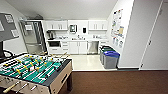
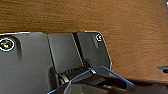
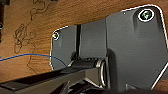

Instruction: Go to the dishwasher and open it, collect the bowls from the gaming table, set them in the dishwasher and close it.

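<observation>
While dishwasher [image 1: 92,47] is seen upper centre of frame, straight ahead beyond brown carpet [image 1: 120,82]; football table [image 1: 32,68] lower left; jaw state cannot be told.

At your ten o'clock the foosball table [image 1: 32,72] runs off the frame's edge, its near rod handles cut short. At twelve o'clock the dishwasher [image 1: 92,47] sits too small for you to make out its handle. The counter [image 1: 77,39] clutter beside it is a blur.
</observation>
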You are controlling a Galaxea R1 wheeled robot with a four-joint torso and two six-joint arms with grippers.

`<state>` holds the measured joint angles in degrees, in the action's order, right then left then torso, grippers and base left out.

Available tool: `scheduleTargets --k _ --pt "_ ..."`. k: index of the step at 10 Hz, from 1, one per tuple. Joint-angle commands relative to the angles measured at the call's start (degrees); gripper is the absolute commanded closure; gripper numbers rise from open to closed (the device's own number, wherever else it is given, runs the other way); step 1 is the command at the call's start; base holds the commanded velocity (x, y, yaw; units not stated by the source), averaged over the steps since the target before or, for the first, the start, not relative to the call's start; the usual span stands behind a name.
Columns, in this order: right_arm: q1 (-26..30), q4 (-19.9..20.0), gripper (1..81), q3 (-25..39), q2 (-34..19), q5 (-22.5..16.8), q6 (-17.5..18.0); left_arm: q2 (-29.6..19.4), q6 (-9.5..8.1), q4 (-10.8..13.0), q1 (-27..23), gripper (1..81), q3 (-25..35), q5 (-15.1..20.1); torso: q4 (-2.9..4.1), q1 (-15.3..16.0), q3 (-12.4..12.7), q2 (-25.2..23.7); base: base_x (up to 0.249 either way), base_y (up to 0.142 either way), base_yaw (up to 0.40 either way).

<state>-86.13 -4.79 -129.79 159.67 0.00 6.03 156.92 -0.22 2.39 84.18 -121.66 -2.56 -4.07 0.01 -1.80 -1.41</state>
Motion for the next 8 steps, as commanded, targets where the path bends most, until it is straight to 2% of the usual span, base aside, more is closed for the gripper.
scheduleTargets --k 1,8 --pt "3.0 -0.4 1.0 0.5 -0.2 -2.9 0.0 -1.8 0.04 0.6 -3.2 1.0 3.0 2.8 0.00 0.0 0.0 0.0 0.091 0.000 0.000" --pt "3.0 -0.4 1.0 0.2 -0.2 -2.8 0.0 -1.9 0.04 0.6 -3.2 1.0 3.3 2.8 0.00 0.0 0.0 0.0 0.112 0.000 0.000"
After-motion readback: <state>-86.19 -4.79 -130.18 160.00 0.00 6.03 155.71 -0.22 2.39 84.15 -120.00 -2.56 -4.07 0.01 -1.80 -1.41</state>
